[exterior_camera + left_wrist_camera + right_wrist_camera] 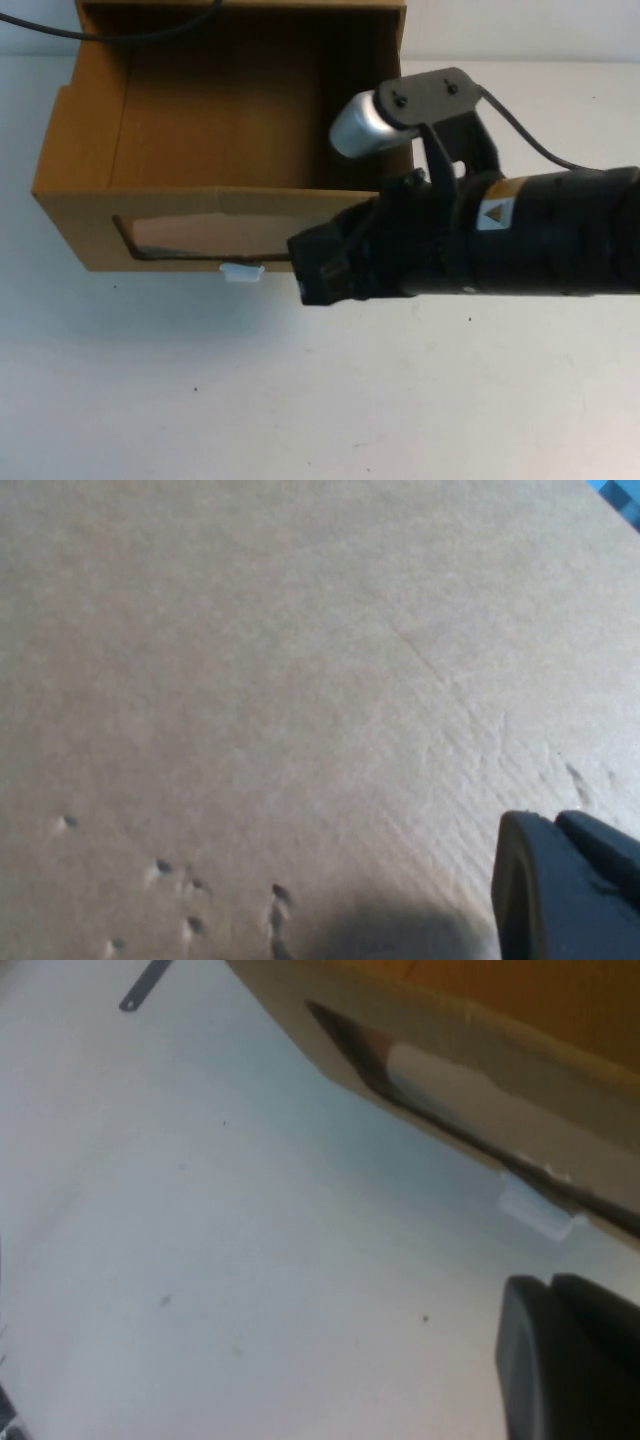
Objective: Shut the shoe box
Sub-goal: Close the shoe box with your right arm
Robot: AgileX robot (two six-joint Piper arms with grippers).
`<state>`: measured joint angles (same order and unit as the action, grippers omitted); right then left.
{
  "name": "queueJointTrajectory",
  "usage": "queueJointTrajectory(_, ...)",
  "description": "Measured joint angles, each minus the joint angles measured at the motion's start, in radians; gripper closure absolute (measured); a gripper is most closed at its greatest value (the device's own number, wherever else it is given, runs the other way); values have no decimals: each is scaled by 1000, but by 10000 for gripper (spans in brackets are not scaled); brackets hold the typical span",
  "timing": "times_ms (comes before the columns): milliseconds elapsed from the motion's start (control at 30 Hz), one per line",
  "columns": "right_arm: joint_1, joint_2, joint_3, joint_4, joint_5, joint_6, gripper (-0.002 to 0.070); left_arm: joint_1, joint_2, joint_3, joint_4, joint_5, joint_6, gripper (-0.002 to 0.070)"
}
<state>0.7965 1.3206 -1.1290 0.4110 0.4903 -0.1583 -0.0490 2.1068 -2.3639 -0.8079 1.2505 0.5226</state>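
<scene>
Pushing the shoe box (200,235) drawer home, my right gripper (312,268) should press squarely beside the pull tab (242,272), its jaws' state untellable, while my left gripper (565,885), jaws likewise unreadable, sits against cardboard.

White table with an open cardboard box resting on it.

The table (300,400) is a plain white surface marked with a few tiny dark specks. The shoe box (90,215) sits directly on it at the far left-centre in the high view, its brown front panel facing the robot, with a clear window (200,235) and a small white pull tab (241,272) just below the window, close above the tabletop. The drawer stands pulled out, its inside open to view. A black cable (525,135) runs from the right gripper's camera back to the arm.
</scene>
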Motion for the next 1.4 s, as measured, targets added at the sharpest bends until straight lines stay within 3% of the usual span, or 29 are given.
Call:
queueJointTrajectory(400, 10, 244, -191, -7, -76, 0, 687, 0, 0, 0, -2, 0, 0, 680)
queueJointTrajectory(833, 12, 324, -278, -38, -98, 0, 687, 0, 0, 0, -2, 0, 0, 680)
queueJointTrajectory(1400, -112, 406, -408, -38, -123, 0, 687, 0, 0, 0, -2, 0, -4, 680)
